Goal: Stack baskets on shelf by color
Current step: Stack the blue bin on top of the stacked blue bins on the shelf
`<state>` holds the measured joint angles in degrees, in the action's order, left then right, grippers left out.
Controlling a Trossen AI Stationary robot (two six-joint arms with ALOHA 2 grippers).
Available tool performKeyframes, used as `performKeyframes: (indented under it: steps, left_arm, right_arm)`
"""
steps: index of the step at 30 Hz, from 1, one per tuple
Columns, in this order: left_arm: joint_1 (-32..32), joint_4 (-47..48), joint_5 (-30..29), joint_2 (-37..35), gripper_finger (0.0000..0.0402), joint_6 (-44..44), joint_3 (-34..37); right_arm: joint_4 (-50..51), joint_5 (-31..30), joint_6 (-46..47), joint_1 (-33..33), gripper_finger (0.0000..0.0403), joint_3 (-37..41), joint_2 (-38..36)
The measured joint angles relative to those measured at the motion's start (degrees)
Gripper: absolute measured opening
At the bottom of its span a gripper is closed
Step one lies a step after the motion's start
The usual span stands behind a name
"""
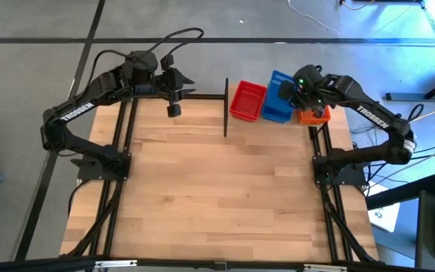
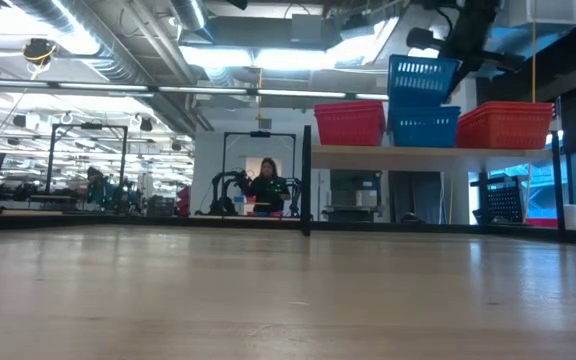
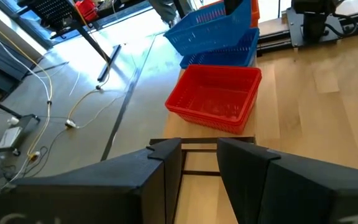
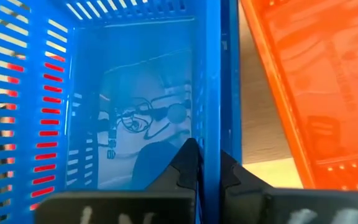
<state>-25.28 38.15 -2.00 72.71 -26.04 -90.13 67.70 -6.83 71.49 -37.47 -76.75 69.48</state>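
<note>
Three baskets stand side by side on the shelf (image 2: 368,150) at the table's far edge: a red basket (image 1: 248,100), a blue basket (image 2: 423,126) and an orange basket (image 1: 316,115). A second blue basket (image 2: 423,78) sits tilted just over the lower blue one, with my right gripper (image 1: 291,91) shut on it. My left gripper (image 1: 174,100) hovers open to the left of the shelf's black post (image 1: 226,106), with nothing between its fingers (image 3: 166,165). My right gripper pinches the upper blue basket's side wall (image 4: 211,124), the one next to the orange basket, with one finger (image 4: 188,165) inside the basket and one outside. The fingers come steeply from above. The basket is tilted over the lower blue basket; whether they touch, I cannot tell.
The wooden tabletop (image 1: 217,189) spreads out nearer than the shelf, between the two arms' black frames. Cables lie on the floor beyond the far edge (image 3: 73,118). A person (image 2: 268,185) stands far off in the room behind.
</note>
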Motion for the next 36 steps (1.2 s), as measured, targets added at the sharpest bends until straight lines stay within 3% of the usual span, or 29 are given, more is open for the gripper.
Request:
performKeyframes:
  steps: [15,19,36]
  left_arm:
    - [0.0,0.0,-0.02,0.0,0.0096,-1.53,0.0]
    - [0.0,0.01,-0.01,0.01,0.0096,-1.53,0.0]
    - [0.0,0.0,-0.02,0.02,0.0096,-1.53,0.0]
  right_arm:
    - [2.45,-1.05,-1.93,-0.02,0.0002,0.0,4.44]
    - [2.45,-1.12,-5.74,-0.2,0.0012,0.0,4.77]
    - [1.4,-2.58,-5.58,-0.42,0.0018,0.0,5.08]
